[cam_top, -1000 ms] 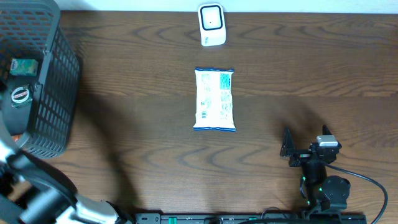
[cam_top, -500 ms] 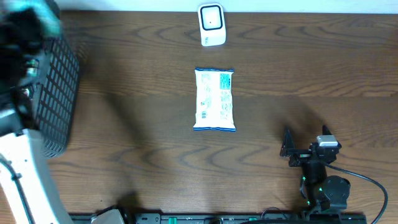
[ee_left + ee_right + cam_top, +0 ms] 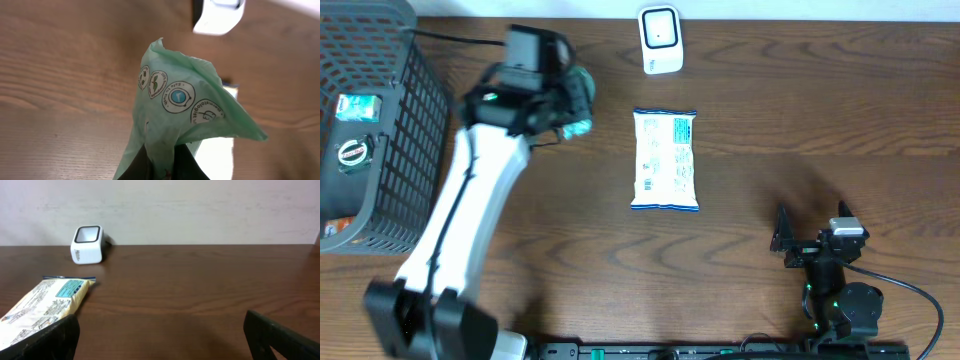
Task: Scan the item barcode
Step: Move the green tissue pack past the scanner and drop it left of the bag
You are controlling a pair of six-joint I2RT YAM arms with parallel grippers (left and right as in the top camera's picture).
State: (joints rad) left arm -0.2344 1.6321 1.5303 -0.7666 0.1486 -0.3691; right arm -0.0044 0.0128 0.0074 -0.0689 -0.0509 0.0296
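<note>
Clamped on a green packet (image 3: 180,115), the left gripper (image 3: 565,100) had the white barcode scanner (image 3: 660,40) ahead and to its right (right gripper (image 3: 810,228), fingers apart, farther off).

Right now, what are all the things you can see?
table: one, brown wood, under everything
basket: one, grey, far left
small packet: one, green, in basket
round item: one, whitish with red, in basket
orange thing: one, orange, basket's near corner, unclear
scanner: one, white, table's far edge
flat packet: one, white with blue, table centre
pouch: one, pale green, in left claw
left claw: one, black, shut on pouch
right claw: one, black, open, empty, near right
</note>
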